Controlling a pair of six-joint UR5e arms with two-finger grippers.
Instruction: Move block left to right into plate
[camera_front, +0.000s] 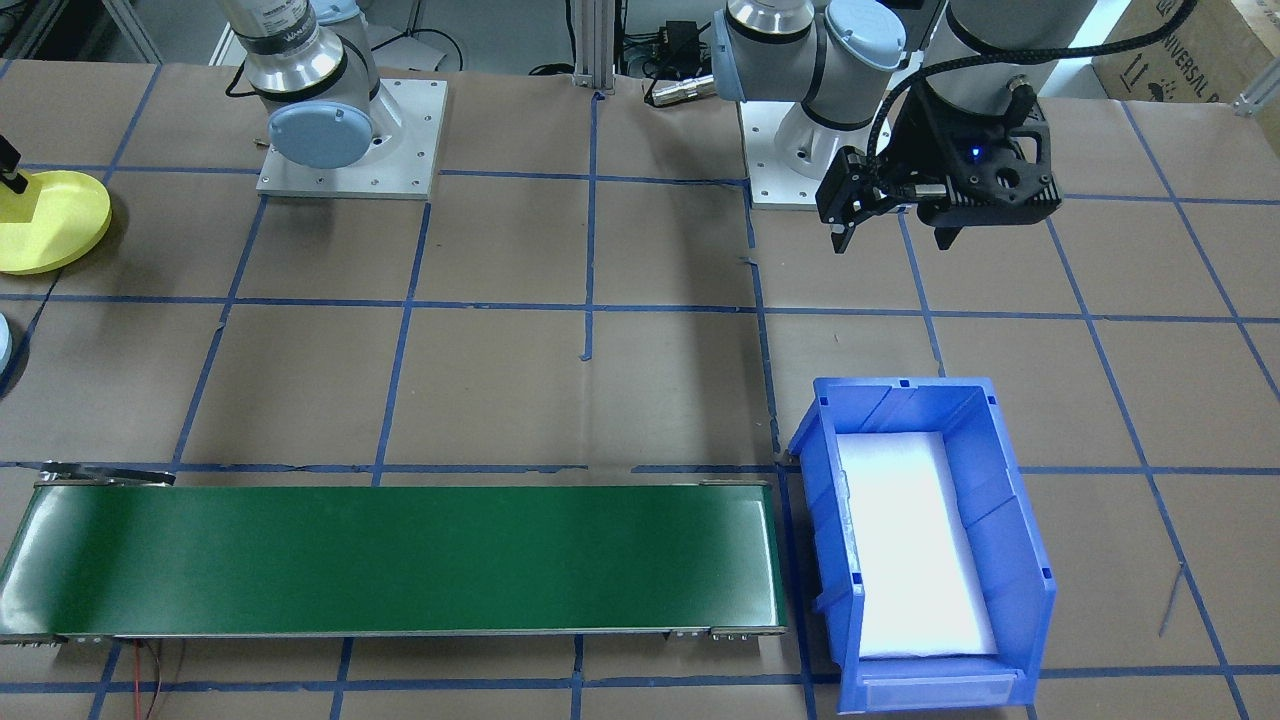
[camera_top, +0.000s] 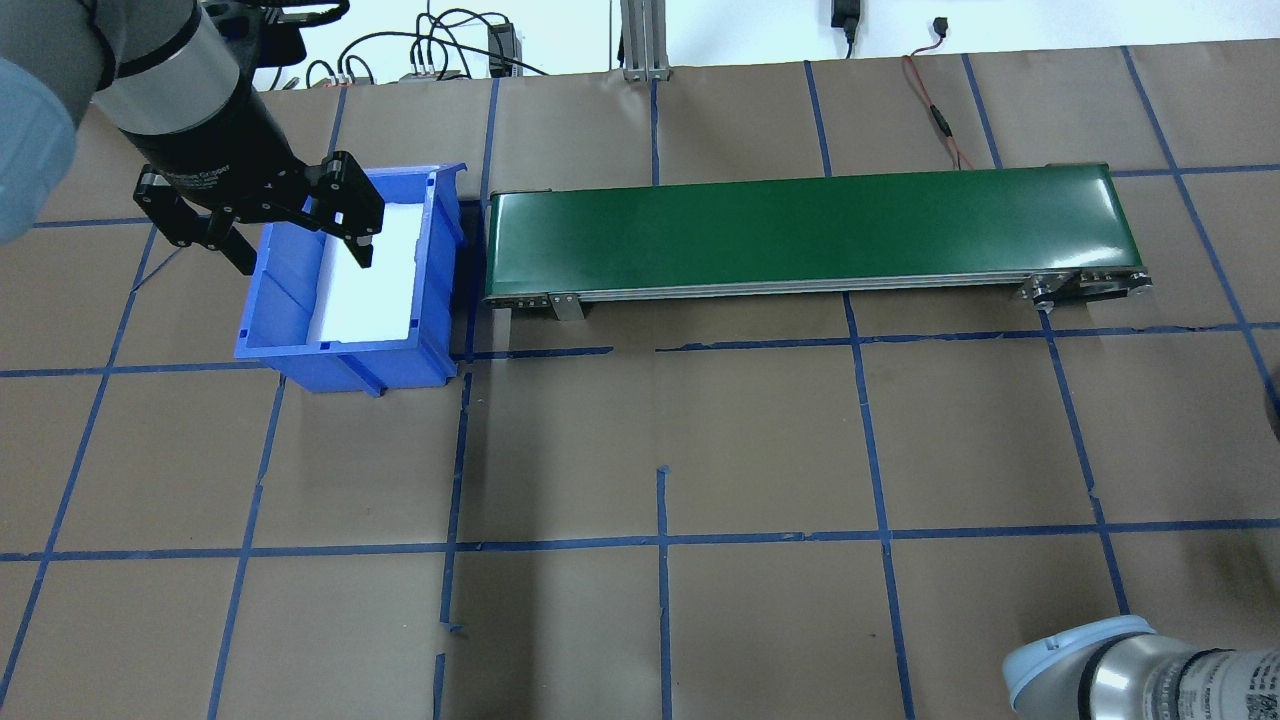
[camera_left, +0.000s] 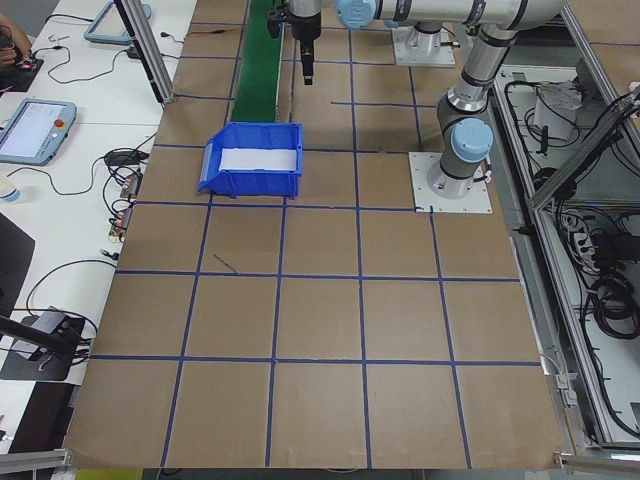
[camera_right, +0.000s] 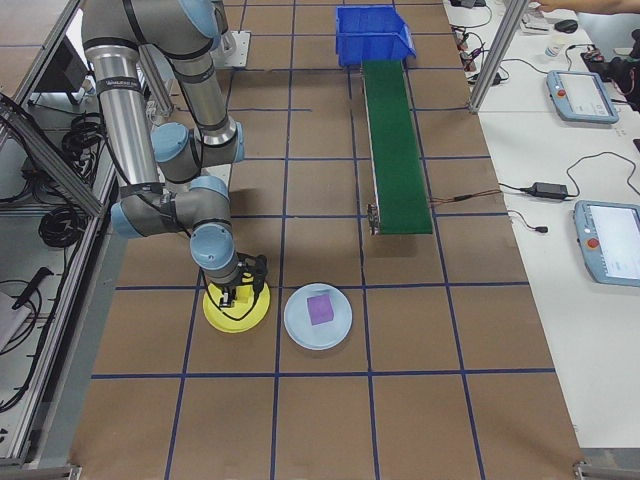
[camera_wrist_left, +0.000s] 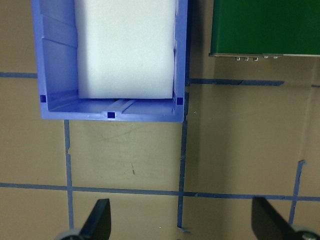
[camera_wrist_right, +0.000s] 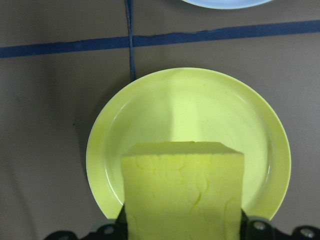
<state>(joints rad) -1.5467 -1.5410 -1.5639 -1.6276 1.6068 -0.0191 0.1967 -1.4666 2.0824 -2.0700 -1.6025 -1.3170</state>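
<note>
In the right wrist view a yellow foam block (camera_wrist_right: 182, 192) is held between the fingers of my right gripper (camera_wrist_right: 182, 231), which is shut on it. Directly below it lies the round yellow plate (camera_wrist_right: 150, 110). Whether the block touches the plate I cannot tell. The exterior right view shows the same gripper (camera_right: 232, 295) low over the plate (camera_right: 250, 315). The plate (camera_front: 50, 225) also shows at the left edge of the front view. My left gripper (camera_top: 300, 255) hangs open and empty by the blue bin (camera_top: 350, 340), its fingertips (camera_wrist_left: 97, 220) spread wide.
A light blue plate (camera_right: 335, 330) carrying a purple block (camera_right: 319, 307) sits beside the yellow plate. A green conveyor belt (camera_top: 810, 230) runs across the table, ending at the blue bin (camera_front: 1010, 560), which holds white foam (camera_front: 915, 545).
</note>
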